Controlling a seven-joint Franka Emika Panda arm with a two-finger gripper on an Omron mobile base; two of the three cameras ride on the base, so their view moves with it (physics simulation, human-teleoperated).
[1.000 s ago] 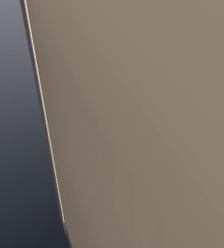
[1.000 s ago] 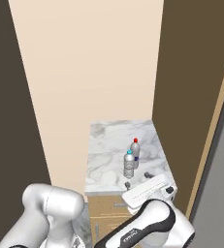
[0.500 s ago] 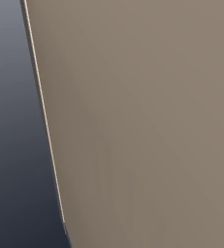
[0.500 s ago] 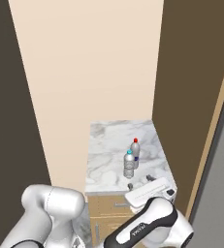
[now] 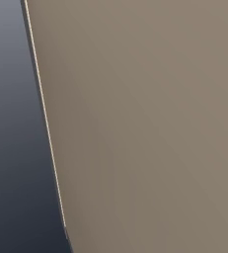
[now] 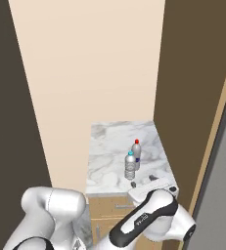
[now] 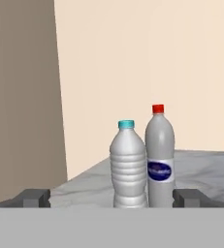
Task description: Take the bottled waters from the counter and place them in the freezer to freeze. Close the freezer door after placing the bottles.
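Along my hand view, going left to right, I first meet a brown panel (image 7: 21, 97), then the cream wall (image 7: 142, 68) behind the marble counter (image 7: 205, 169). My left fingertip (image 7: 35, 197) rises at the lower left, and my other fingertip stands far over at the lower right, so my gripper (image 7: 111, 198) is spread wide with nothing pinched between its tips. Between those two tips, farther back on the counter, stand two bottled waters, both upright: the teal-capped bottle (image 7: 128, 167), shorter and ribbed, on the left, and the red-capped bottle (image 7: 160, 157), taller with a blue oval label, just to its right. They look to be touching or nearly so; I cannot tell which from this angle. I touch neither bottle. In the right base view the same two bottles stand close together near the front right part of the counter (image 6: 104, 156), the teal-capped one (image 6: 129, 166) nearer the camera and the red-capped one (image 6: 136, 152) just behind it. My gripper (image 6: 143, 181) sits low at the counter's front edge, just before the bottles, with two small dark tips poking up apart from each other. Below the slab I count light wooden cabinet fronts (image 6: 109, 210), though how many is hidden by my arm. Right of the counter runs a dark brown panel (image 6: 197, 73). The left base view gives a flat tan surface (image 5: 150, 123) beside a dark grey strip (image 5: 12, 148).
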